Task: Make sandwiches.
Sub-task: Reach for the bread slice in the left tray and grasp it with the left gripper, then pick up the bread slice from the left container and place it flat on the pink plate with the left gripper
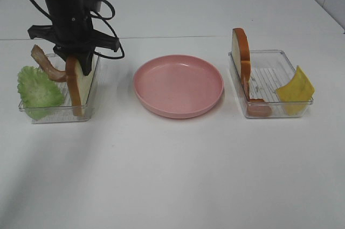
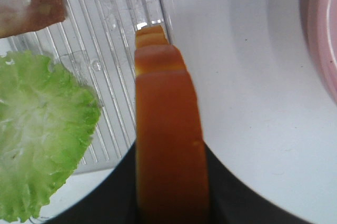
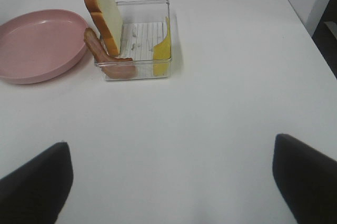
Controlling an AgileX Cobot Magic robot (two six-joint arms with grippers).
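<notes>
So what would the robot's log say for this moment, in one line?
left gripper: shut on left bread, upright in left tray | right gripper: open, above table | plate: no food | stacking: not begun

Your left pincer (image 1: 81,56) reads black, and between its fingers the bread slice (image 1: 75,84) shows an orange-brown crust and a white face. Just beside it you've got lettuce (image 1: 39,90), bright green and paler at the centre, and bacon (image 1: 46,64) in mottled brown. The tray (image 1: 59,117) is clear with a ribbed floor. Well away from the pincer: a plain pink plate (image 1: 178,86), yellow cheese (image 1: 295,90), a red slice (image 1: 259,109), and a white table (image 1: 172,175).
</notes>
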